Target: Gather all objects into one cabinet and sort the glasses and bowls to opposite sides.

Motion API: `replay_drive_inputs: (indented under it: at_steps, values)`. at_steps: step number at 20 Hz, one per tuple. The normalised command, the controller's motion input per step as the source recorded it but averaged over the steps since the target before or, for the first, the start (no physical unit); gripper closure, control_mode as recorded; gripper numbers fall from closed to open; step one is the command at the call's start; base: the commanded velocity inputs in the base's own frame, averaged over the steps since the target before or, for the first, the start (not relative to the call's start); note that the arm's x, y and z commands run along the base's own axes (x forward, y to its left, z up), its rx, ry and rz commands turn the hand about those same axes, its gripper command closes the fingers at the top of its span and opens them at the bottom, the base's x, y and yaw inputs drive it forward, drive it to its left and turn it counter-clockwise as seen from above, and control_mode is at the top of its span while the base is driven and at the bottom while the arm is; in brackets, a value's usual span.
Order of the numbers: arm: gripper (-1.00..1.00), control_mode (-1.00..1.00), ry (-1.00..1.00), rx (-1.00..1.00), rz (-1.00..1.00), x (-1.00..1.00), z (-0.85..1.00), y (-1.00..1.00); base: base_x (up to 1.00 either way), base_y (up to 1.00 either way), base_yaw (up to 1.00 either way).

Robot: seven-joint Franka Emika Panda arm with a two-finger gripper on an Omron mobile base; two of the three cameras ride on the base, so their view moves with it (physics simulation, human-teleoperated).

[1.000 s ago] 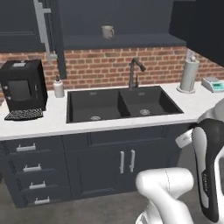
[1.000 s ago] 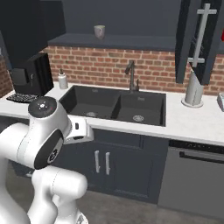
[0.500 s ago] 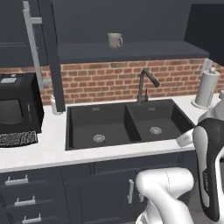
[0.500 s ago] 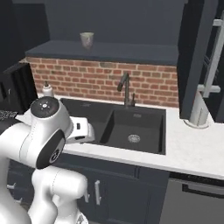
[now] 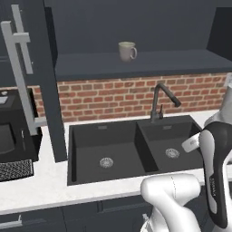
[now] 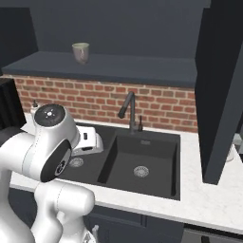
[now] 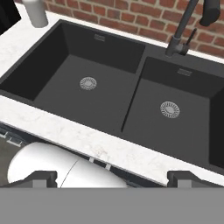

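Note:
A pale grey-beige mug [image 5: 127, 50] [image 6: 80, 51], one of the glasses, stands upright on the dark shelf of the open slate-grey cabinet [image 5: 149, 62] [image 6: 133, 69] above the sink. The bowls are out of view. My gripper [image 7: 113, 178] hangs open and empty low over the front edge of the counter, looking down into the black double sink [image 7: 109, 87]. Its dark fingertips [image 7: 41, 178] stand far apart. It is well below the mug and nearer to me.
An open cabinet door [image 5: 45, 77] with a silver bar handle [image 5: 19, 77] juts out on the left; another dark door [image 6: 220, 90] hangs on the right. A black faucet [image 5: 161, 102] [image 6: 129, 111] rises behind the sink. Coffee machine [image 5: 9, 140] at left, soap dispenser [image 7: 35, 12].
The whole picture has shifted and grown: the base has driven closer to the sink and cabinet. The arm keeps its folded pose and the mug stays on the shelf.

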Motion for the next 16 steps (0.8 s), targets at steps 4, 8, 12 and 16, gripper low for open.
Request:
replay_drive_inputs:
  at_steps: [4, 8, 12, 16]
  values:
    - [-1.0, 1.0, 0.0, 0.0, 0.0, 0.0, 0.0, 0.0, 0.99, 0.08, -0.03]
    - [-1.0, 1.0, 0.0, 0.0, 0.0, 0.0, 0.0, 0.0, 1.0, 0.19, -0.04]
    - [-1.0, 1.0, 0.0, 0.0, 0.0, 0.0, 0.0, 0.0, 0.88, 0.19, -0.03]
    - [-1.0, 1.0, 0.0, 0.0, 0.0, 0.0, 0.0, 0.0, 0.26, 0.0, -0.04]
